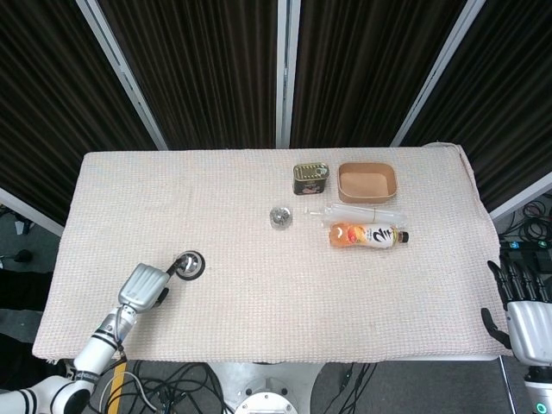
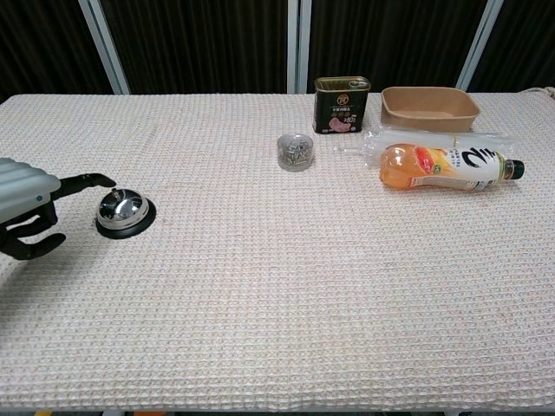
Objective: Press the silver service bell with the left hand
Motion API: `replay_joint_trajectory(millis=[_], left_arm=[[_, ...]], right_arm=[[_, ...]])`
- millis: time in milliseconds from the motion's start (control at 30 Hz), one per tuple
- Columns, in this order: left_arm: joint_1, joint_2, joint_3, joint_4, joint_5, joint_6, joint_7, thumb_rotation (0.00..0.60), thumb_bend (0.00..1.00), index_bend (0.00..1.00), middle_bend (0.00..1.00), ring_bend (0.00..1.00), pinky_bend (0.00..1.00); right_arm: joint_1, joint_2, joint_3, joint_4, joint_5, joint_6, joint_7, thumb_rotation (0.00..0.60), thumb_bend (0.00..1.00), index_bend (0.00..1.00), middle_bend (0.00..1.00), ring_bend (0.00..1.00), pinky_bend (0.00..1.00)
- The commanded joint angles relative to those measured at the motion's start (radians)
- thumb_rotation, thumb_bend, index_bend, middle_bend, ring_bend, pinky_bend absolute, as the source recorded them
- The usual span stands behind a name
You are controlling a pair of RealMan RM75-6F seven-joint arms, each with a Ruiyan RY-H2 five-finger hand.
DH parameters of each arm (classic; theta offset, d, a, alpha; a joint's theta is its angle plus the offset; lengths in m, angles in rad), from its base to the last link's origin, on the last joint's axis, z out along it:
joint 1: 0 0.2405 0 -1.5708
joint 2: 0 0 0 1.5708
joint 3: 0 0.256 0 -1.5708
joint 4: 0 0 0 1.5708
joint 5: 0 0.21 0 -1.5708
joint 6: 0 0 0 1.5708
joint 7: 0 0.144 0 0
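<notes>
The silver service bell (image 1: 189, 265) on its black base stands near the table's left front, also seen in the chest view as the bell (image 2: 120, 211). My left hand (image 1: 145, 286) lies just to the left of it and holds nothing. In the chest view this left hand (image 2: 26, 204) stretches one fingertip (image 2: 100, 181) out to just above the bell's left rim, with a small gap to the dome, while other fingers curl below. My right hand (image 1: 523, 306) hangs beyond the table's right front corner, fingers spread and nothing in it.
A small round tin of clips (image 2: 296, 152) sits mid-table. Behind it to the right are a green can (image 2: 342, 105), a brown paper bowl (image 2: 429, 107), a clear plastic wrapper (image 2: 381, 139) and an orange drink bottle (image 2: 442, 166) lying on its side.
</notes>
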Motion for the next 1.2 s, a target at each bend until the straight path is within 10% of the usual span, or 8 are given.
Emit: replay_joint_trajectory(millis=[33,1200], left_arm=[[-0.001,0.003,0.004,-0.002,0.002,0.003,0.001,0.6,0.47,0.07,0.88,0.87,0.88],[-0.016,-0.006,0.039,0.005,-0.04,-0.017,0.027,0.6,0.47,0.07,0.88,0.87,0.88]], right_arm=[[0.001,-0.001,-0.001,0.001,0.001,-0.002,-0.001,0.6,0.3,0.0,0.0,0.0,0.0],[0.004,-0.005,0.0,0.012,0.014,-0.013,0.007,0.6,0.3,0.0,0.0,0.0,0.0]])
